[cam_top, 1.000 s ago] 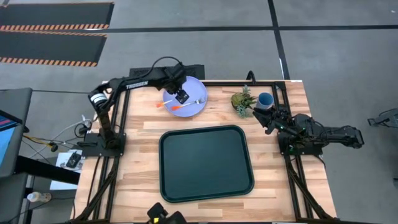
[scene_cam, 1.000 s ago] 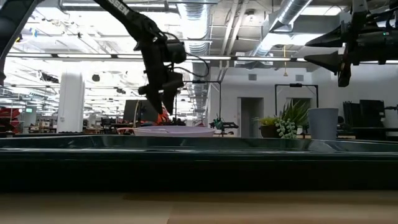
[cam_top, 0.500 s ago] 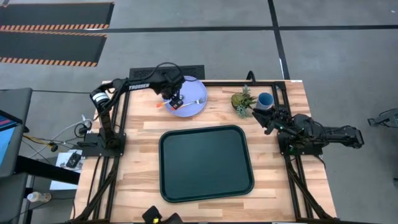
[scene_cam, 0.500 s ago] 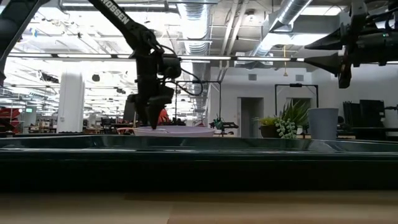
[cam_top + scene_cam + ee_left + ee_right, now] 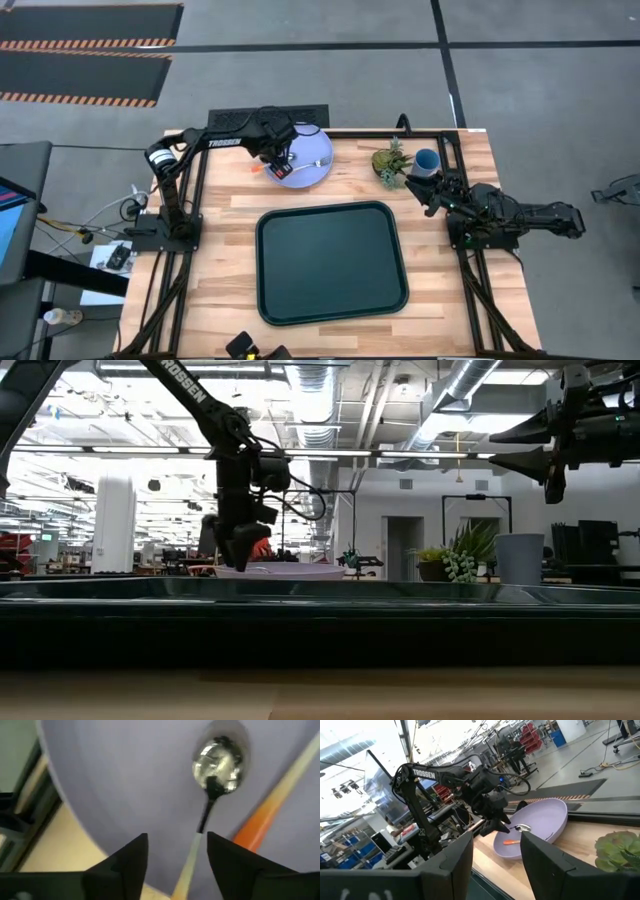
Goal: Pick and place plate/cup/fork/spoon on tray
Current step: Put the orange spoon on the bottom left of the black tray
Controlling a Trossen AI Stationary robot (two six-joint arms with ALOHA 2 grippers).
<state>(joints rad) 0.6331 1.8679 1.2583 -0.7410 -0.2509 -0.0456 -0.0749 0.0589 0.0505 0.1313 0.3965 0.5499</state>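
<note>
The lavender plate (image 5: 305, 152) lies at the table's far side. The spoon (image 5: 215, 775) lies with its bowl on the plate and its handle (image 5: 258, 170) reaching over the plate's left rim. The fork (image 5: 319, 163) lies on the plate beside it, its orange handle (image 5: 270, 815) also in the left wrist view. My left gripper (image 5: 280, 160) (image 5: 177, 840) is open, low over the plate's left rim, one finger on either side of the spoon's handle. The blue cup (image 5: 427, 159) stands at the far right. My right gripper (image 5: 430, 192) is open and empty beside it. The green tray (image 5: 332, 262) lies mid-table.
A small potted green plant (image 5: 390, 165) stands right next to the cup, between the plate and my right gripper. The tray's inside is bare. Black frame rails run along the table's left, right and far edges.
My left gripper has gone down and a little toward the table's left edge, from above the plate's middle to low over its left rim, astride the spoon's handle. The plate, spoon and fork have stayed where they were.
</note>
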